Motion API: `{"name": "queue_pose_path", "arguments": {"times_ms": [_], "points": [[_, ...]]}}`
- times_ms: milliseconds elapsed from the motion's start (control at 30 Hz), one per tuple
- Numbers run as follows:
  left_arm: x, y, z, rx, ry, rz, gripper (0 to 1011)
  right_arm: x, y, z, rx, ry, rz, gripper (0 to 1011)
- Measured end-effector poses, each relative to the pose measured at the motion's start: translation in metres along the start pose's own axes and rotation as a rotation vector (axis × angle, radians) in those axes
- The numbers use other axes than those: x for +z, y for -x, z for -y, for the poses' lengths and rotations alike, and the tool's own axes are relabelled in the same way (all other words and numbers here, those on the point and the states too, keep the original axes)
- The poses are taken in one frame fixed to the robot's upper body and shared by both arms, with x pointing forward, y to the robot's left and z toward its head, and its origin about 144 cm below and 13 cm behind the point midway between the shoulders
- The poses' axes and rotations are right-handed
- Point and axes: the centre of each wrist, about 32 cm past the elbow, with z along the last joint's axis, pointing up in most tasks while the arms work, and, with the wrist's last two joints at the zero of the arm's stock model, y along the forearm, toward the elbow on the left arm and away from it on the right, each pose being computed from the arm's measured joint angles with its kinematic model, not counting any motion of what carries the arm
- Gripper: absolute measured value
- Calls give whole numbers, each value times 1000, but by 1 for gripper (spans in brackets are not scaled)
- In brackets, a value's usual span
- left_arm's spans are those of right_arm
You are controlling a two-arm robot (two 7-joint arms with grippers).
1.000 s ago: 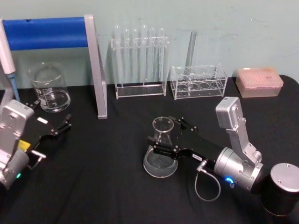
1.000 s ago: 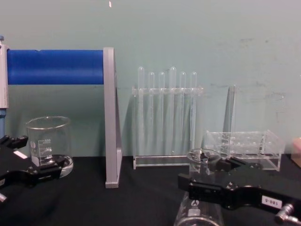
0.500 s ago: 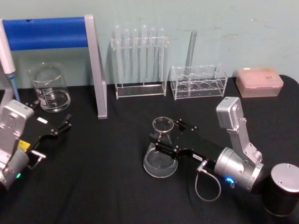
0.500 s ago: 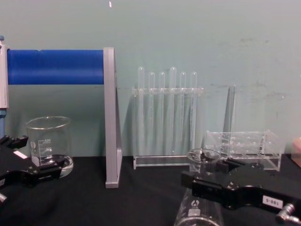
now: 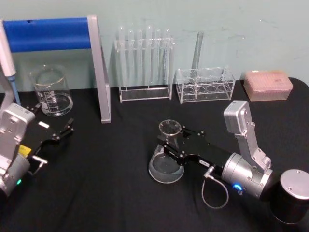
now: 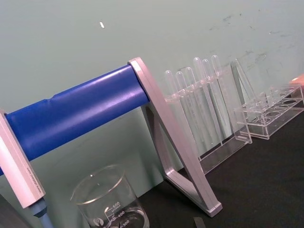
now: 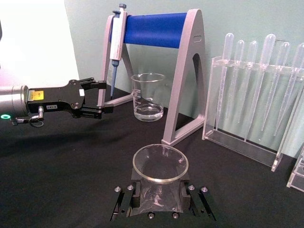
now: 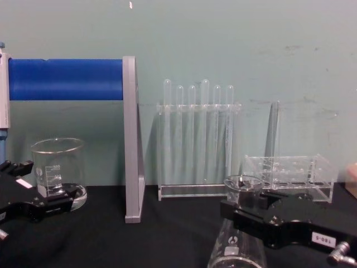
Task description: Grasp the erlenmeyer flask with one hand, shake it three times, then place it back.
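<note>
The erlenmeyer flask (image 5: 165, 168) is near the middle of the black worktop (image 5: 111, 193), its neck tipped slightly toward the right edge. The right gripper (image 5: 169, 145) is clamped on that neck just under the flared rim, with a jaw pressed to the glass on either side. The grasp looks made, though the base is still on the worktop. Next comes a clear lift and three short shakes, with a grip firm enough that the smooth glass does not slip. The left gripper (image 7: 107, 97) idles near the left edge, fingers apart, beside the glass beaker (image 5: 50, 92).
</note>
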Motion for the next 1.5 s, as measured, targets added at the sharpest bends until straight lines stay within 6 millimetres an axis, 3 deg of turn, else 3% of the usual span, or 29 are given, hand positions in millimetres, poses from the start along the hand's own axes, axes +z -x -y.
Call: {"name": "queue_pose_path", "arguments": {"times_ms": [300, 933, 1500], "points": [[0, 0, 0, 0, 0, 0, 1001, 5, 2, 2, -15, -17, 9, 449], [0, 0, 0, 0, 0, 0, 1001, 52, 7, 9, -73, -78, 52, 449], [0, 0, 0, 0, 0, 0, 1001, 52, 8, 10, -75, -85, 47, 449]]}}
